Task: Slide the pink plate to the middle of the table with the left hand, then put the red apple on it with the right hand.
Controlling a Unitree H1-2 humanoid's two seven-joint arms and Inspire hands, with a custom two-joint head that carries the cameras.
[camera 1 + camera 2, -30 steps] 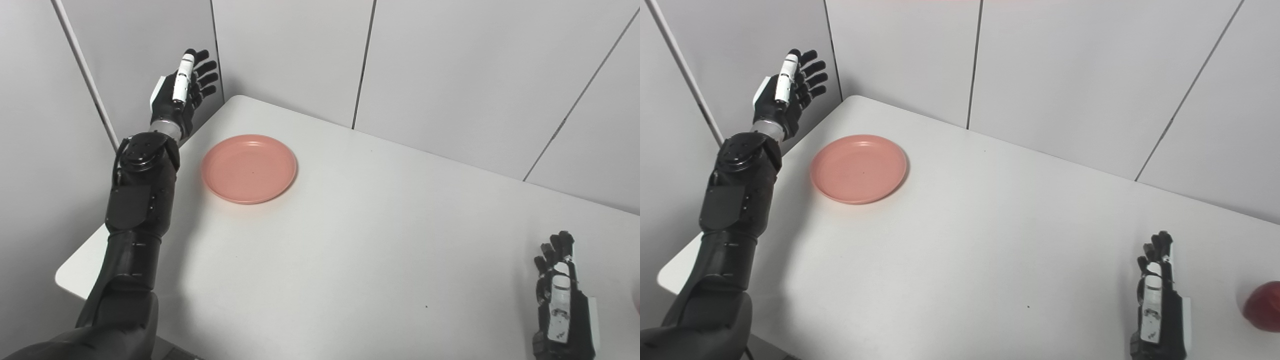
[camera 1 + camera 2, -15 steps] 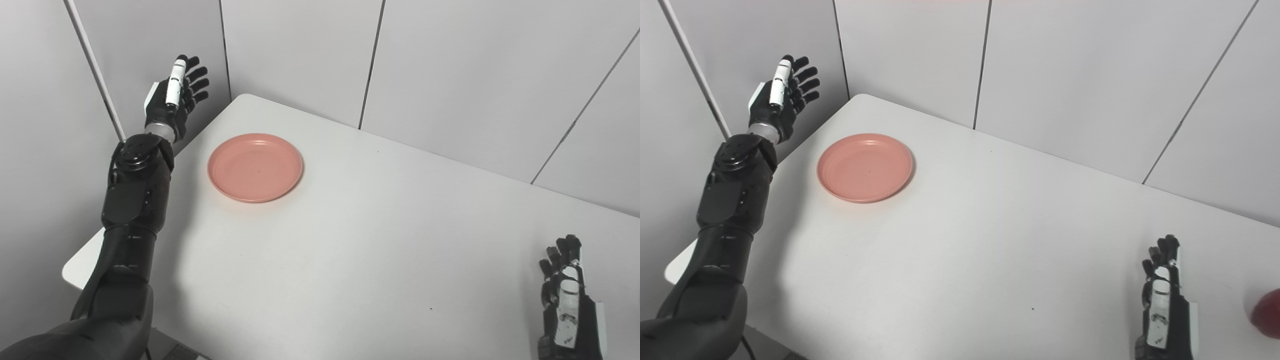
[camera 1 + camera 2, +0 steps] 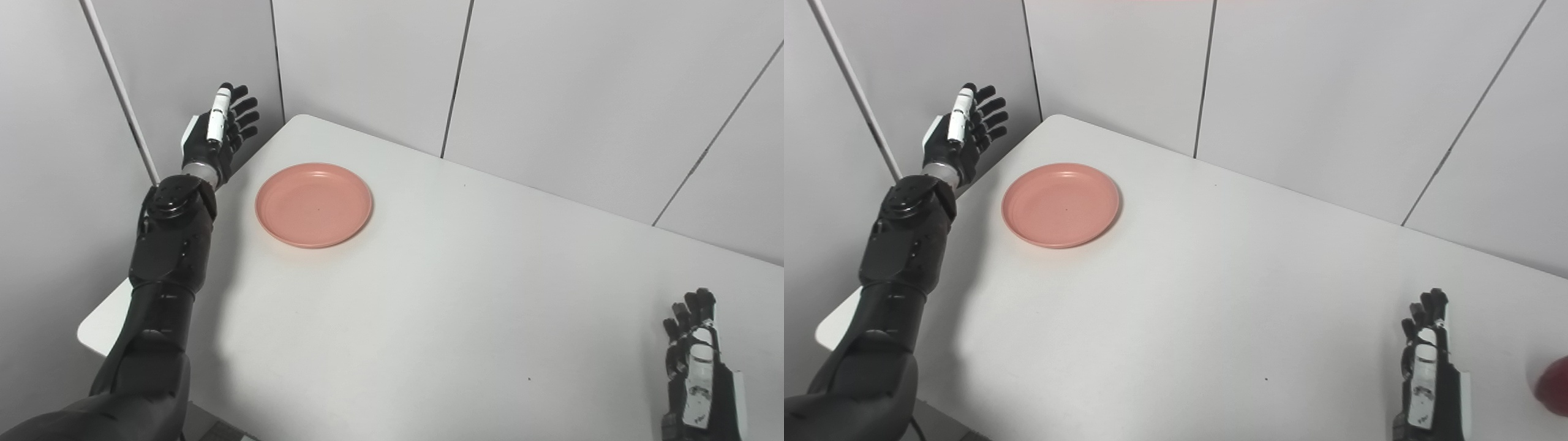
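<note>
White table [image 3: 1213, 294]: pink plate [image 3: 1061, 204], red apple [image 3: 1554, 386].

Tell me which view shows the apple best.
The right eye view: the apple appears as a red shape cut off by the picture's right edge, on the table beyond the right hand. The left eye view does not show it at all.

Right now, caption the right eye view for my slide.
Left hand raised open beside the empty pink plate; right hand waits near the red apple.

Both head views look down from above the table's [image 3: 429, 306] near edge toward its far-left corner, sharing most of the tabletop
</note>
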